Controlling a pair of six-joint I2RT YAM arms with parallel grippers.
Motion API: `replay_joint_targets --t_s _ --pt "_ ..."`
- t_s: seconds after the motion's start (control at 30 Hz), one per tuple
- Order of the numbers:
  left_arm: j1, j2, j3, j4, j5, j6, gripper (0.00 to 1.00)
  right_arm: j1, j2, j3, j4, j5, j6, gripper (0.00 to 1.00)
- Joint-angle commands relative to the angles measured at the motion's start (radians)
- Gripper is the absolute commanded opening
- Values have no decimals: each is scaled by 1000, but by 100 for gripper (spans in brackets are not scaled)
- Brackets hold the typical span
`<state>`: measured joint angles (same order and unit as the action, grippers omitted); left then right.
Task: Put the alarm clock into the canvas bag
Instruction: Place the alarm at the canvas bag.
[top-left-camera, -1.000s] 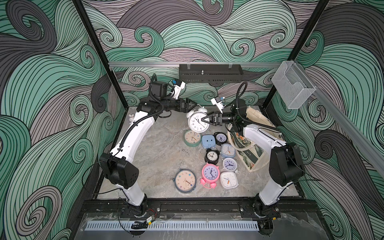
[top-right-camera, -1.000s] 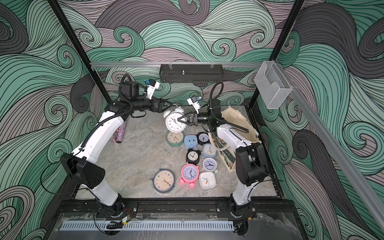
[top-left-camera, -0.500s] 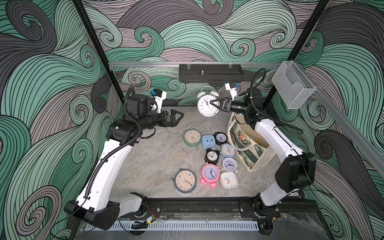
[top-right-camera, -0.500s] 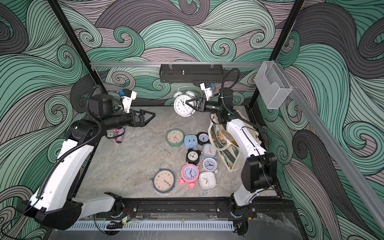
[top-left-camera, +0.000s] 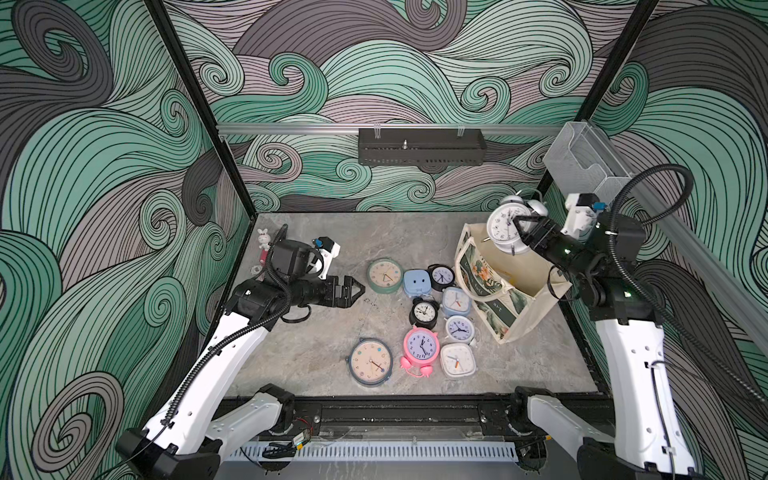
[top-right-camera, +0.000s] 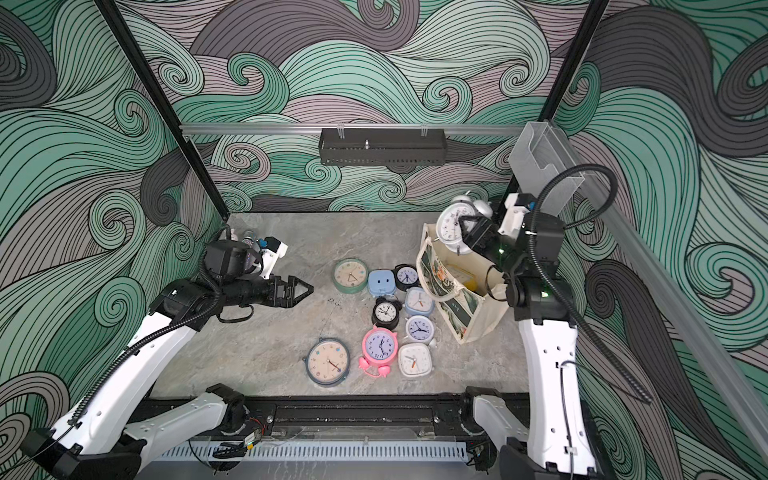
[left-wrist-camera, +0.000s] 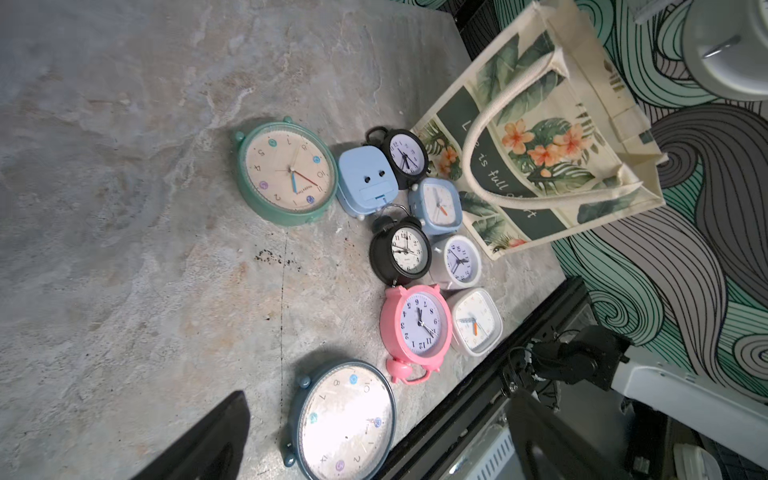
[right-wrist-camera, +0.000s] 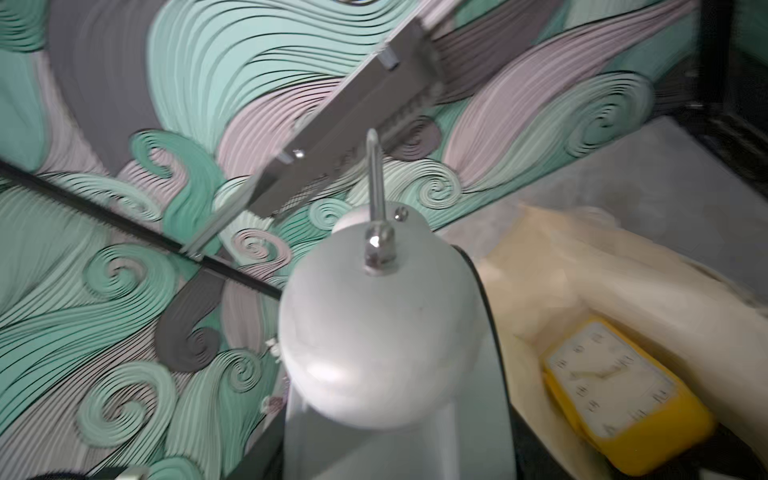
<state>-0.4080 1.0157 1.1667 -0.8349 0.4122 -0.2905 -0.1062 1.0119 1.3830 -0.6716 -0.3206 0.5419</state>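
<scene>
Item: alarm clock, gripped by your right fingers, now above the canvas bag. Your left fingers: open, withdrawn.

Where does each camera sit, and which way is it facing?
Both top views: high overhead, looking down on the table, both arms, right gripper holding white clock.
Left wrist: faces loose clocks and bag; own fingers show.
Right wrist: behind the white clock, above the bag; yellow clock inside; gripper mostly hidden.
Shared: bag, in all.

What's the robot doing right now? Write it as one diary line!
right gripper: shut on white alarm clock, above mouth of canvas bag | left gripper: open, empty | yellow clock: inside bag
</scene>
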Motion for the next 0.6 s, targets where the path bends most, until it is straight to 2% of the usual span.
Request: replay_joint_targets --t_s 0.0,0.23,0.57 --pt "-43 -26 -6 7 0 33 99 -22 8 -8 -130 165 -65 13" --pt "-103 -48 -16 -7 -32 61 99 -59 115 -38 -95 198 -81 11" --pt "-104 -59 -32 -11 -56 65 98 1 295 -70 84 189 -23 11"
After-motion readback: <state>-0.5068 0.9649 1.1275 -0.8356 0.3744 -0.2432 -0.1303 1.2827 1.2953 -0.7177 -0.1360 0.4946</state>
